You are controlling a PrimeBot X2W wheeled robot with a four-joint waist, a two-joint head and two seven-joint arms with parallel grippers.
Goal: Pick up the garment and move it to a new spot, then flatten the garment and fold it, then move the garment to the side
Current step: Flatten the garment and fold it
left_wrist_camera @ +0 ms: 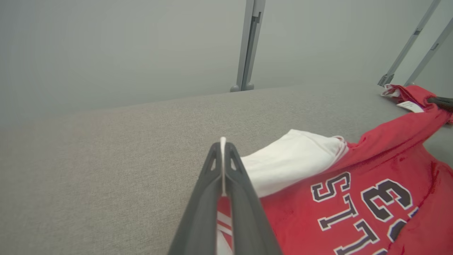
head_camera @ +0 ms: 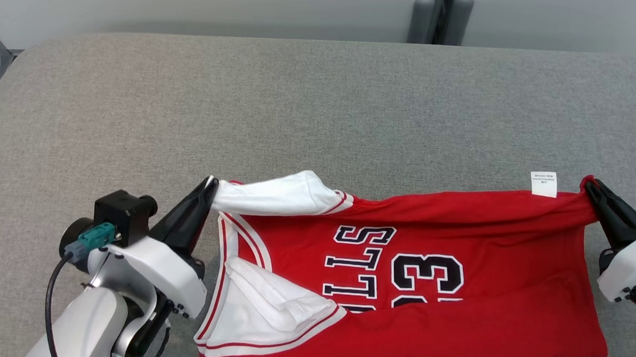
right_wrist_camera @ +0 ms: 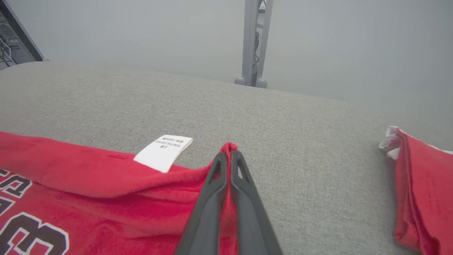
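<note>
While left pincer (head_camera: 210,185) and right pincer (head_camera: 590,185) clamp the garment (head_camera: 499,253) over the surface (head_camera: 300,101) | you're likely mid-fold | side move undone.

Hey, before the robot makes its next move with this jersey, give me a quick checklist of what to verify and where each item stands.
1. Left hand shut on the jersey's white shoulder edge: ok.
2. Right hand shut on the hem corner beside the care label: ok.
3. Edge between the hands stretched straight: not ok, it sags.
4. Jersey lying flat: not ok, white fabric is folded over near the left hand.
5. Near edge of the jersey fully on the table: cannot tell, it runs off the head view.
6. Second red garment apart from the right hand: ok.
</note>
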